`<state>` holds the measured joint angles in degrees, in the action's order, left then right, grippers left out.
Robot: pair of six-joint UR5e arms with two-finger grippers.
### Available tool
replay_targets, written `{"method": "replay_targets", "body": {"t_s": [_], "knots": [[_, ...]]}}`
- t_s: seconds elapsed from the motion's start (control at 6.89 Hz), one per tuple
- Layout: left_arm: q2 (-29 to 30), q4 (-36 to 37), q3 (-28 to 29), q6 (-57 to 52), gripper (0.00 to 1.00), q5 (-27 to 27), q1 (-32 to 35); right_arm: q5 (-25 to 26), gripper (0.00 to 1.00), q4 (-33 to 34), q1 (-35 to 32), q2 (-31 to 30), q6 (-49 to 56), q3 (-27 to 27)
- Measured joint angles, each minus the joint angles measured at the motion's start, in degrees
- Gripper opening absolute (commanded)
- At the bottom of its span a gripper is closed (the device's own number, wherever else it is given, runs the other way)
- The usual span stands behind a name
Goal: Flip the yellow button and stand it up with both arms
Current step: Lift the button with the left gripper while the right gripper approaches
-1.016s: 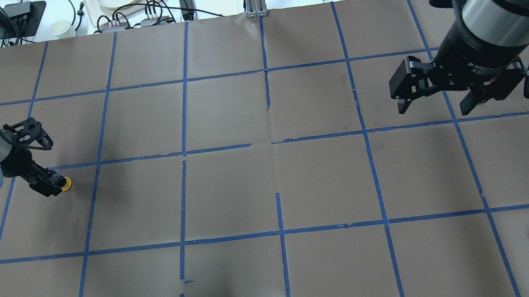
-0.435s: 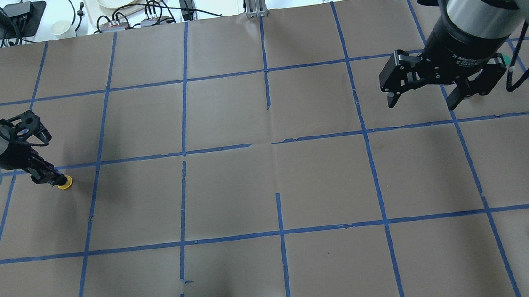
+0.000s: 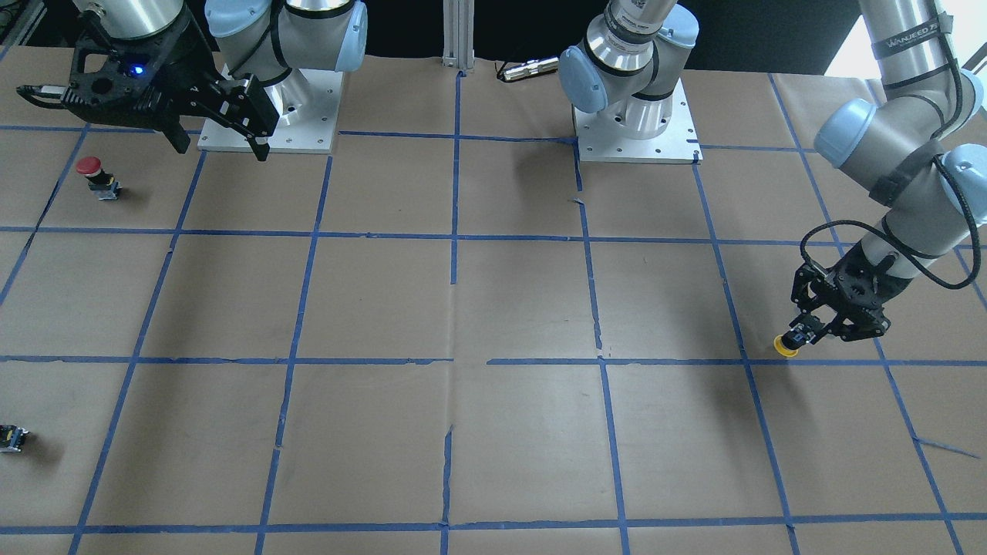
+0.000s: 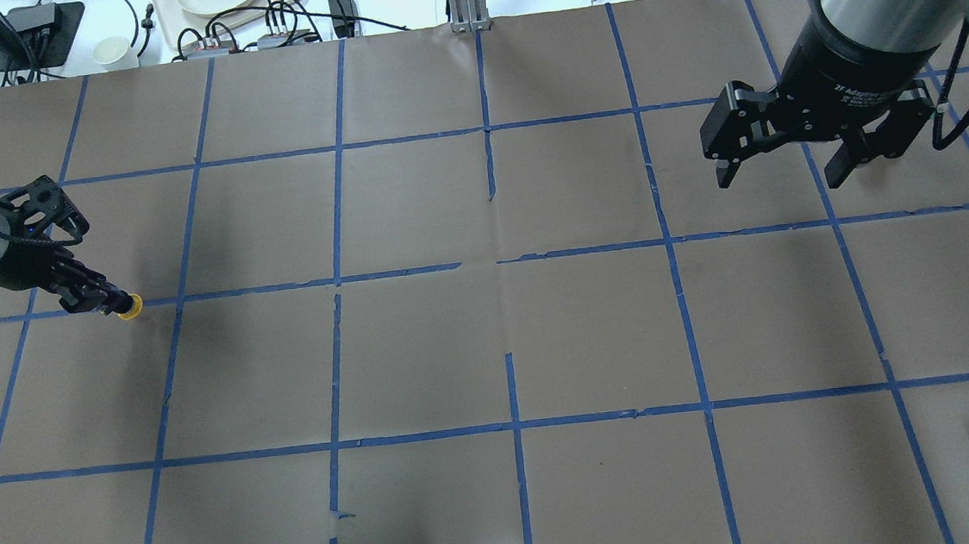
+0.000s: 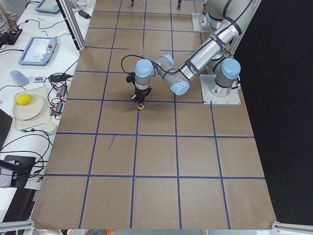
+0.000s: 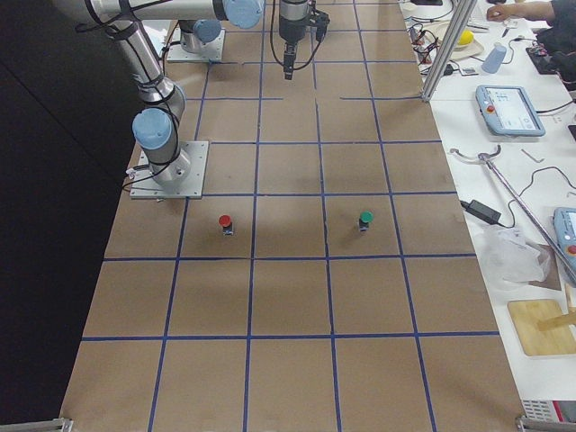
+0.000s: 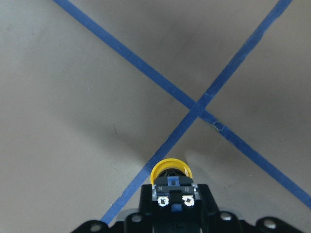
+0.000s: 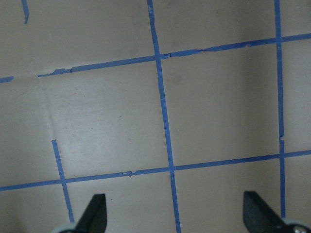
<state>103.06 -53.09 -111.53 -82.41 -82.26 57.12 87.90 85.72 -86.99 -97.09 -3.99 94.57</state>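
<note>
Yellow button (image 4: 133, 309) now over tape (image 4: 235, 291), pinched by left tool (image 4: 111, 303); right tool (image 3: 222, 146) spread high over bare table

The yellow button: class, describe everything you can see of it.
The yellow button has a round yellow cap on a black-and-grey body with two screw terminals at its back. The left gripper holds the body, jaws shut on it, cap pointing down over a blue tape line. Whether the cap touches the table cannot be told.
</note>
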Motion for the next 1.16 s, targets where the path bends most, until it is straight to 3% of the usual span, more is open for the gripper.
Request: {"method": "replay_targets", "body": {"t_s": [0.29,0.58,0.87,1.16], "knots": [[-4.4,-9.4,0.2,7.5,0.33,5.5,4.3,-0.1,1.00,-0.3,0.2,-0.1,0.1,0.0],[-9.0,-18.4,1.6,23.5,0.33,12.7,11.9,-0.2,1.00,-0.5,0.1,0.2,-0.5,0.2],[-12.7,-24.1,3.3,39.7,0.33,24.6,17.8,-2.4,1.00,-0.5,0.2,0.6,-1.0,-0.3],[-16.1,-25.7,2.6,53.9,0.33,40.8,20.5,-8.7,1.00,-0.3,0.6,1.4,-5.5,-0.7]]}}
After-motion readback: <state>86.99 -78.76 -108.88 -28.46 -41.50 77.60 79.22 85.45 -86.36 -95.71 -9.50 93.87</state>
